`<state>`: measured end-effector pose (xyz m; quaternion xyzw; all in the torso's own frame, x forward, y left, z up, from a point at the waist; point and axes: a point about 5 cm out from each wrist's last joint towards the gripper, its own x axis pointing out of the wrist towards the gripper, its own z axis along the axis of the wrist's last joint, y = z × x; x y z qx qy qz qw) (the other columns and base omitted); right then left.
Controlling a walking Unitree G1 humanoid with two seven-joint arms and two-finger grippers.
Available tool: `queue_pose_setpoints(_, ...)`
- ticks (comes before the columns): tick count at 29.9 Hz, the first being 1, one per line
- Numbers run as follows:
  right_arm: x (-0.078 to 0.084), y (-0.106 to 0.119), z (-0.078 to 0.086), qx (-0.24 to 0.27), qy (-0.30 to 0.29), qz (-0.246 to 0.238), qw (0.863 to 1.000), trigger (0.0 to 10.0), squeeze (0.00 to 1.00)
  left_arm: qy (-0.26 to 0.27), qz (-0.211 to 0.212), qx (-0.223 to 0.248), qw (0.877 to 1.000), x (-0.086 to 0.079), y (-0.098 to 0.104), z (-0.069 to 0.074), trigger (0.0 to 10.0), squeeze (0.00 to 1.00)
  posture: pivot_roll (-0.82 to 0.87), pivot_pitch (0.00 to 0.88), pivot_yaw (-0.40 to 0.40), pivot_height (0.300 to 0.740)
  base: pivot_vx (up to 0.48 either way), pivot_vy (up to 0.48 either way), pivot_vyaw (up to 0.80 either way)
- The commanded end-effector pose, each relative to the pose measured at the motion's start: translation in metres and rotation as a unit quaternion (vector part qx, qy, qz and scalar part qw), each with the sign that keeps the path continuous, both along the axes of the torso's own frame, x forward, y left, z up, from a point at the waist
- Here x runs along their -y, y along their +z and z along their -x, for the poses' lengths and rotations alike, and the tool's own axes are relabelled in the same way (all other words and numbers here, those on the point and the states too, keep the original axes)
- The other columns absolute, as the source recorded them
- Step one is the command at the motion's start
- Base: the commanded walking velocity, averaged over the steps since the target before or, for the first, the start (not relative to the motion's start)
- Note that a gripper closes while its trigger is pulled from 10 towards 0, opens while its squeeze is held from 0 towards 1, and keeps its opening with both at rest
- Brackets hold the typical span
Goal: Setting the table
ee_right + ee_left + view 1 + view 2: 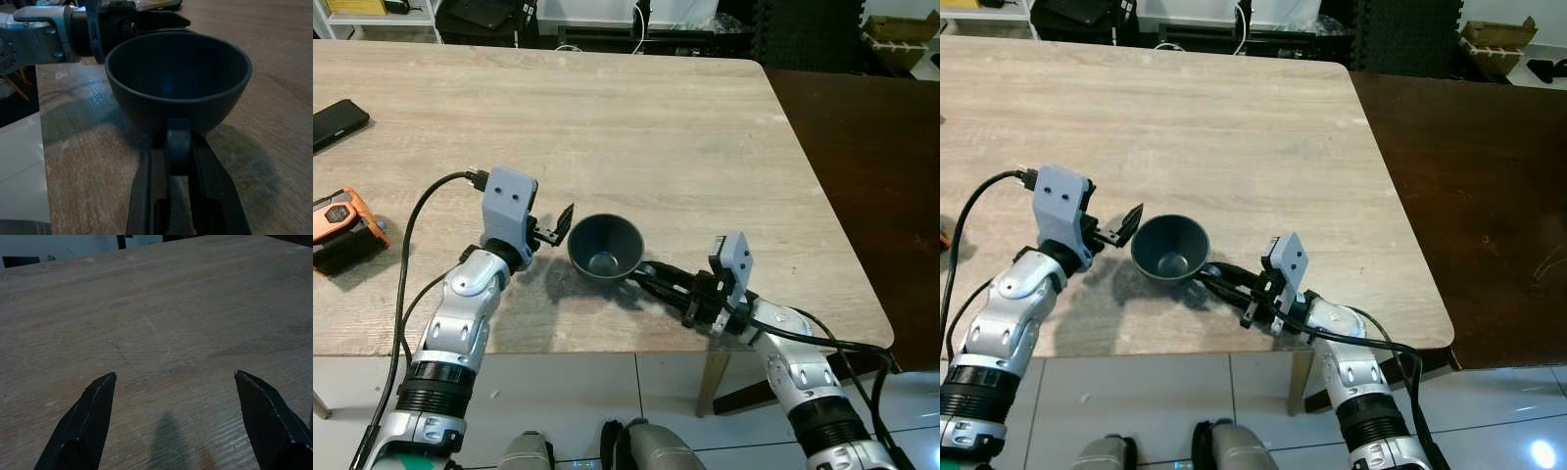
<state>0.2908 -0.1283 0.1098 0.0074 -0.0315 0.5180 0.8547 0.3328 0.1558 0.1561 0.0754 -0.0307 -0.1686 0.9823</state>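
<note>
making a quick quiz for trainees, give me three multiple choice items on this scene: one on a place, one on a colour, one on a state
1. Where is the cup?
A. near the table's front edge
B. on the floor
C. at the far edge

2. What colour is the cup?
A. white
B. dark grey
C. red

3. How does the right tool stand?
A. open, apart from the cup
B. shut on the cup's handle
C. resting inside the cup

Key: 1 A, it sits on the table between both arms; 2 B, both eye views show dark grey; 3 B, the right wrist view shows the fingers clamping the handle.
</note>
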Motion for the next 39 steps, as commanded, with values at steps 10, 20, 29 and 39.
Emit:
queue_pose_setpoints(10, 0.004, -0.004, 0.002, -0.013, 0.0, -0.006, 1.0, 0.0, 0.0, -0.001, -0.004, -0.013, 1.0, 0.0, -0.006, 0.001, 10.0, 0.0, 0.12, 0.095, -0.008, 0.74, 0.0, 0.0, 0.0)
queue_pose_setpoints(20, 0.026, 0.014, -0.016, 0.034, -0.125, 0.003, 0.992, 0.0, 0.0, 0.016, -0.002, -0.007, 1.0, -0.006, -0.004, 0.0, 10.0, 0.0, 0.12, 0.091, -0.016, 0.74, 0.0, 0.0, 0.0)
queue_pose_setpoints(29, 0.048, 0.036, -0.013, 0.086, -0.23, -0.04, 0.969, 0.0, 0.0, 0.033, 0.0, -0.003, 0.999, -0.011, -0.004, 0.001, 10.0, 0.0, 0.1, 0.091, -0.016, 0.74, 0.0, 0.0, 0.0)
queue_pose_setpoints(39, 0.06, 0.053, 0.0, 0.039, -0.202, -0.15, 0.967, 0.0, 0.0, 0.033, 0.008, -0.004, 0.999, -0.012, -0.005, 0.001, 10.0, 0.0, 0.09, 0.085, -0.018, 0.74, 0.0, 0.0, 0.0)
